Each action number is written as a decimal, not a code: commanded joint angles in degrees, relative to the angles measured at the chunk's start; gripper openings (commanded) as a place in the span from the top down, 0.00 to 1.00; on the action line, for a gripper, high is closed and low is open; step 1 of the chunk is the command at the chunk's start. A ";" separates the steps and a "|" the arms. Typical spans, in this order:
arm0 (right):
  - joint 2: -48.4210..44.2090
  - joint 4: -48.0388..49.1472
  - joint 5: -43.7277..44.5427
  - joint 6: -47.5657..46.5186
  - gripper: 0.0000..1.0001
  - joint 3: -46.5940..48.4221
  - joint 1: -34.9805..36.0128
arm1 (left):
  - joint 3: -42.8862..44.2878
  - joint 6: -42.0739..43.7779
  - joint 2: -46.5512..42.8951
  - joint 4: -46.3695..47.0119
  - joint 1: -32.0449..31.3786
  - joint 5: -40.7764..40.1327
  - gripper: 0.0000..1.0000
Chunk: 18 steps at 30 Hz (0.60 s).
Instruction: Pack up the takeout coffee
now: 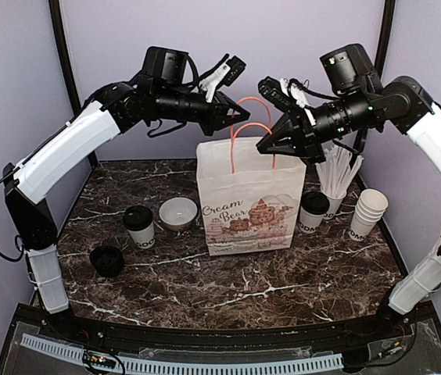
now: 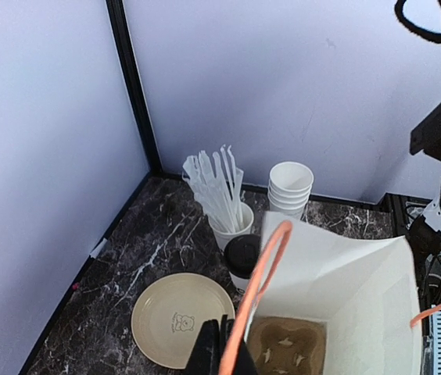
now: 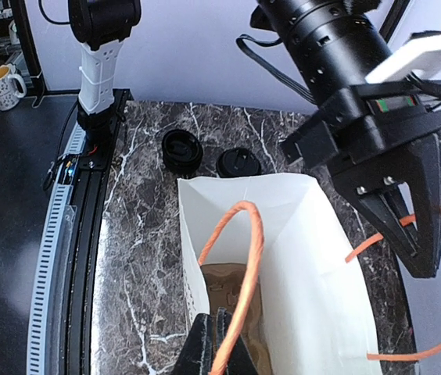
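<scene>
Both coffees stand out on the marble worktop (image 1: 228,289), outside the bag! The left lidded cup (image 1: 138,226) is upright, left of the white paper bag (image 1: 250,207), with a small bowl (image 1: 178,213) sitting between the two. The right lidded cup (image 1: 314,211) stands just beside the bag's right side, in front of the cup of white sticks (image 1: 338,176). The bag itself is upright in the middle, its mouth open, and a brown insert (image 2: 283,348) lies at the bottom. Up top, the left jaws are pressed together on one orange handle (image 2: 263,273), and the right jaws are pinching the second orange handle (image 3: 240,258). Both loops are held above the bag's mouth. Further out, a loose black lid (image 1: 107,260) lies on the near-left side of the left cup, and a stack of lidless cups (image 1: 367,212) stands to the right of the right cup.
</scene>
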 commanded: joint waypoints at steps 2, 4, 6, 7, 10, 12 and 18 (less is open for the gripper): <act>1.05 1.60 -1.62 0.51 1.00 3.51 0.29 | -0.95 -0.99 -5.42 1.04 -0.04 -0.93 1.00; 1.13 1.58 -1.98 0.60 1.00 2.46 0.26 | -1.65 -0.76 -5.74 0.25 -0.02 -1.48 1.00; 0.81 2.26 -1.65 0.83 1.00 0.49 0.26 | -3.48 -1.38 -6.27 0.00 0.01 -2.95 1.00; 0.56 2.69 -1.39 1.02 1.00 -0.66 0.26 | -4.16 -1.61 -6.57 0.00 0.04 -4.32 1.00; 0.23 3.61 -1.07 1.41 1.00 -3.26 0.21 | -7.43 -1.93 -7.18 -0.23 0.06 -6.04 1.00; 0.10 4.39 -0.60 1.45 1.00 -5.16 0.13 | -9.37 -2.02 -7.64 -0.15 0.09 -7.22 1.00; 1.72 4.22 -1.39 2.52 0.53 -6.37 -1.97 | -11.72 -1.83 -7.22 -1.84 0.49 -10.16 0.48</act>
